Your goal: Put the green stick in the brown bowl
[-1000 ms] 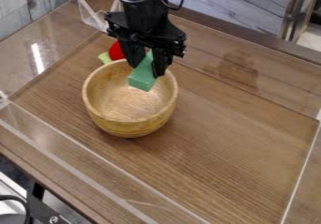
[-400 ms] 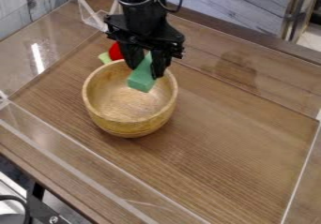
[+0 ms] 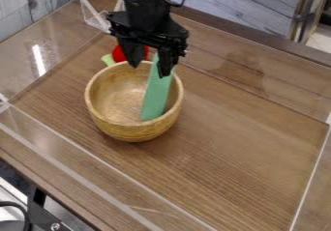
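On the glossy wooden table [image 3: 246, 129], the spread claw [image 3: 147, 59] hangs above the green stick [image 3: 158, 92] in the brown bowl [image 3: 116, 122].

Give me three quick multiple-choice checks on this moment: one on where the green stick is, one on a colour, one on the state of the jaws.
1. Where is the green stick?
A. Flat on the table, right of the bowl
B. Inside the brown bowl, leaning on its right rim
C. Lifted high above the bowl

2. What colour is the object showing behind the bowl, beside the gripper?
A. Red
B. Blue
C. White

3. How do the jaws stand?
A. Shut on the stick
B. Open, with the stick released below them
C. Shut on the bowl's rim

Answers:
1. B, the stick's lower end sits in the bowl and it slants up against the rim.
2. A, a red piece shows left of the gripper.
3. B, the jaws are spread apart above the stick's top end.
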Motion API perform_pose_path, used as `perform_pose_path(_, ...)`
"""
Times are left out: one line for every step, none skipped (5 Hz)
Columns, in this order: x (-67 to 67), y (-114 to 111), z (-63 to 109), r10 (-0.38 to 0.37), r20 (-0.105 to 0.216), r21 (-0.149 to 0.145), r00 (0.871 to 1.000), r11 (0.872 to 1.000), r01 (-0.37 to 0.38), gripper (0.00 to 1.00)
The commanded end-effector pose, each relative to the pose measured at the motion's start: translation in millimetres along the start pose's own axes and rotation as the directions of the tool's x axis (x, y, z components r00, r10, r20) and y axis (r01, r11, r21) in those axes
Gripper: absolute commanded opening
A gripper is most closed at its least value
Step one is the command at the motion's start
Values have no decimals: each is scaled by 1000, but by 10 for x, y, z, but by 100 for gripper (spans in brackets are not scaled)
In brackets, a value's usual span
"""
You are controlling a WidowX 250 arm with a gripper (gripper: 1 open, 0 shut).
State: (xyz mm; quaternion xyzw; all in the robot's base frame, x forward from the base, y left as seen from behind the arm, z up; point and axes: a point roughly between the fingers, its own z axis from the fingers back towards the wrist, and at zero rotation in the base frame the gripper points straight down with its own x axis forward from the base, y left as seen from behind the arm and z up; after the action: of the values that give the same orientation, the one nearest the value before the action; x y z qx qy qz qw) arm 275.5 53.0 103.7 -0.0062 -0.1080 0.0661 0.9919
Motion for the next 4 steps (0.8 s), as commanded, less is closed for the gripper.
perform_pose_path(130, 56, 154, 6, 40, -9, 999, 1000, -5, 100)
perform_pose_path(165, 118, 207, 23, 38, -23, 999, 999, -22, 100)
perform_pose_path(207, 170, 279, 41, 42, -42, 998, 998, -40, 100)
perform_pose_path(225, 200, 328, 47, 38, -52, 998, 998, -45, 100)
